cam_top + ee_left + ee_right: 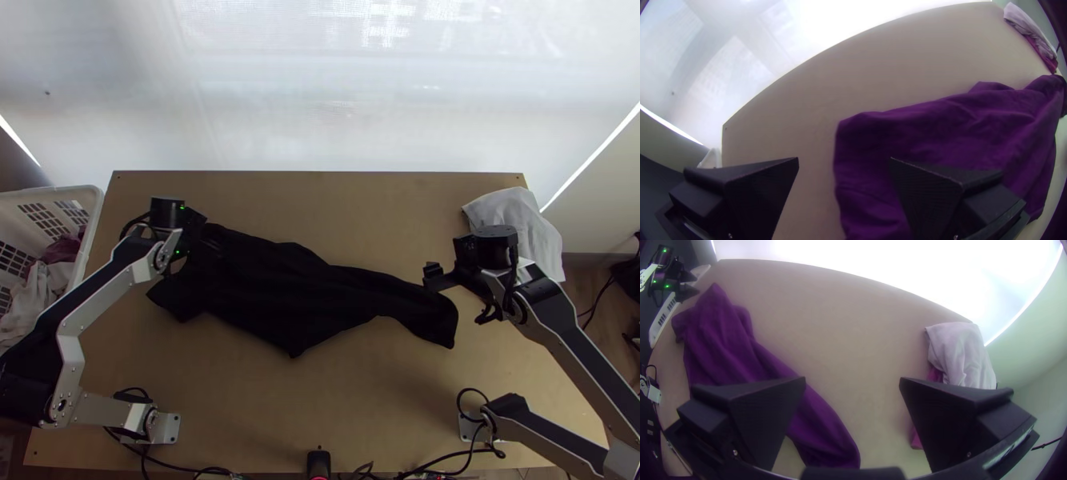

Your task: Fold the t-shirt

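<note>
Top view: t-shirt [280, 288] lies bunched and slanted across the table [376, 208], narrowing toward the right. Main risk: layers and sleeves look hard to tell apart, so a pick there could catch several plies and drag the lot rather than open it. White cloth [524, 220] sits at the far right corner, partly behind the right arm [576, 344]; a wide swing could snag it. Basket [90, 232] with clothes in it is by the left edge, tight for the left arm [112, 292] if it pulls outward. Left wrist view: left gripper [844, 160] released, fingers apart, one over the shirt's edge, the other over bare table; closing too high would likely miss or skim the fabric. Right wrist view: right gripper [852, 381] also released, shirt end near one finger, magenta cloth [916, 440] by the other; drifting that way risks grabbing the wrong fabric.
</note>
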